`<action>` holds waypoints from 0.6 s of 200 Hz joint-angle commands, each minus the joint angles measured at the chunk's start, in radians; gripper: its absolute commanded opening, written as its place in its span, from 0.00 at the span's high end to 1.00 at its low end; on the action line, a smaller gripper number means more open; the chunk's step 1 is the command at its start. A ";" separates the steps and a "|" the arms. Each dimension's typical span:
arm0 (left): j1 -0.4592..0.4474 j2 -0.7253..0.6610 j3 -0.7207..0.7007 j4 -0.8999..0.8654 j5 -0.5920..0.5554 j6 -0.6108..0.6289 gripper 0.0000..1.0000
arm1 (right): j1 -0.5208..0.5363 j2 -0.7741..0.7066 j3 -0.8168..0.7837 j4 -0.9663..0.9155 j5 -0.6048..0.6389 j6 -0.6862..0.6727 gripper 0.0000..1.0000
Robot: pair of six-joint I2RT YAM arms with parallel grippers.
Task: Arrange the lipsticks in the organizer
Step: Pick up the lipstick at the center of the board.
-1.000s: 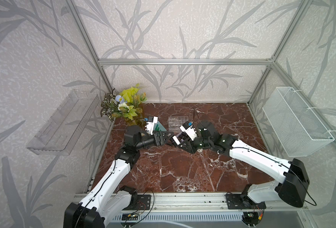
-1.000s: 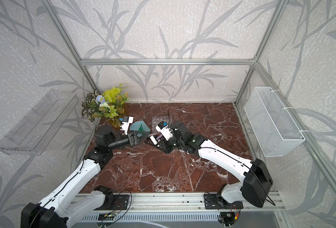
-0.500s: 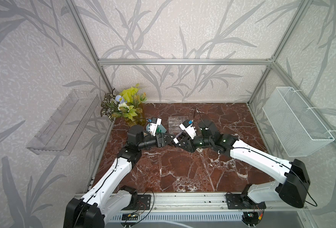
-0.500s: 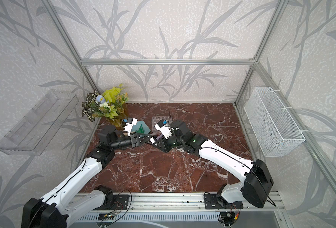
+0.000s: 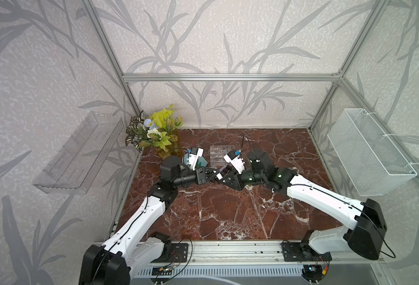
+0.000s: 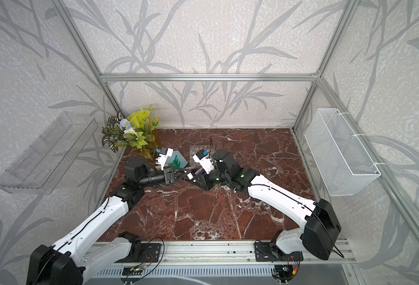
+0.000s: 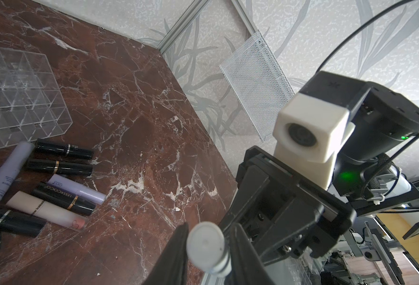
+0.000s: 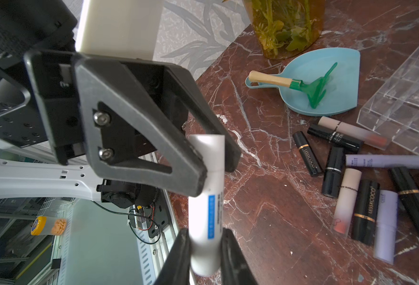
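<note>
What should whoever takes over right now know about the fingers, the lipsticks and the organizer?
Right gripper: shut on one end of the white lipstick, held off the table.
Left gripper: fingers closing around the same tube's other end. Only the right gripper holds it so far, apparently mid-handover.
Organizer: on the table, with no tube visible in any compartment.
Loose lipsticks: about ten, lying in a pile on the table beside the organizer.
Done: nothing placed.
Left: finish the handover, slot the white lipstick, then work through the pile.
</note>
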 commanded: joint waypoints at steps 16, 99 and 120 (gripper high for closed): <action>-0.006 0.001 -0.002 0.056 0.014 -0.019 0.71 | 0.003 -0.022 -0.010 -0.006 -0.014 -0.019 0.80; -0.011 0.006 -0.006 0.049 -0.037 0.008 0.91 | -0.003 -0.062 -0.027 -0.016 0.057 -0.024 0.25; -0.011 0.014 0.014 -0.029 -0.151 0.087 0.95 | -0.006 -0.079 -0.042 -0.020 0.097 -0.019 0.14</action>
